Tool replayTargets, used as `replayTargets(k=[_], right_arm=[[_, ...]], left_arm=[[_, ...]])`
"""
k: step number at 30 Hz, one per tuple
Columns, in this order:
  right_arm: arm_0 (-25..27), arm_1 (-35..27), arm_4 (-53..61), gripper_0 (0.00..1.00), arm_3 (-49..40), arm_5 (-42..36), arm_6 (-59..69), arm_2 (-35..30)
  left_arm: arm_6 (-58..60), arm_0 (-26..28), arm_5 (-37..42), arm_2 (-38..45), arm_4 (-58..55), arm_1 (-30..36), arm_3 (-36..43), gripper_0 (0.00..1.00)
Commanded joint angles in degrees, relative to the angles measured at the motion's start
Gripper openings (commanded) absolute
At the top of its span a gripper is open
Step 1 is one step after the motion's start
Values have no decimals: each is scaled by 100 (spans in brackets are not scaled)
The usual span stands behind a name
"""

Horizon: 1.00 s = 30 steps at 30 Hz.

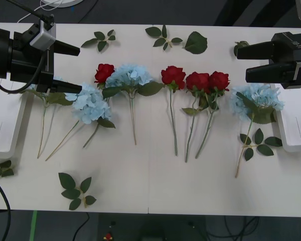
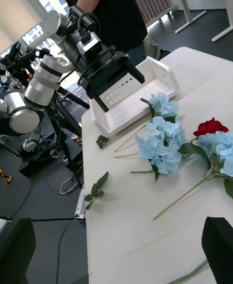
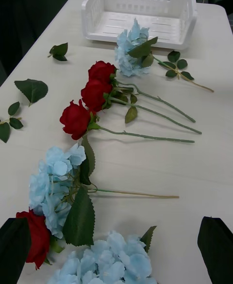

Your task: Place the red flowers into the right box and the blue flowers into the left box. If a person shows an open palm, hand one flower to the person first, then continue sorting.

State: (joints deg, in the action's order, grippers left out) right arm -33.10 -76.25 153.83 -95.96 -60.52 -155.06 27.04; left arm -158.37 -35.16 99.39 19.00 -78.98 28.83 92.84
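Loose green leaf sprigs (image 1: pixel 76 190) lie nearest on the white table (image 1: pixel 150 186), ahead of a row of flowers running left to right across its middle. Four red roses (image 1: pixel 173 76) sit among pale blue hydrangeas (image 1: pixel 92 103), stems pointing toward the near edge. One hydrangea (image 1: pixel 257 100) lies just beside the right box (image 1: pixel 296 131); the left box (image 1: pixel 5 125) sits at the left edge. Neither box visibly holds a flower yet. Both grippers hover above the far corners, the left gripper (image 1: pixel 72 68) and right gripper (image 1: pixel 247 63), jaws spread wide and holding nothing. These artificial flowers are likely light, with soft heads that crush easily. Pinching the thin, stiffer stem just below the head seems safest.
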Motion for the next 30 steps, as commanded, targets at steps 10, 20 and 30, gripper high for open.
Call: replayTargets(k=[10,20,30], right_arm=[[-100,-478,-600,100,-353,1227,6,74],[-319,-487,-3457,100,-573,1508,2991,65],[-258,-593,-5399,100,-564,497,5882,47]], left_arm=[[337,176,55,-45,-223,140,41,100],[1730,-96,-701,-1355,-364,1714,32,100],[4903,-659,-1861,-3289,-1111,3269,-47,100]])
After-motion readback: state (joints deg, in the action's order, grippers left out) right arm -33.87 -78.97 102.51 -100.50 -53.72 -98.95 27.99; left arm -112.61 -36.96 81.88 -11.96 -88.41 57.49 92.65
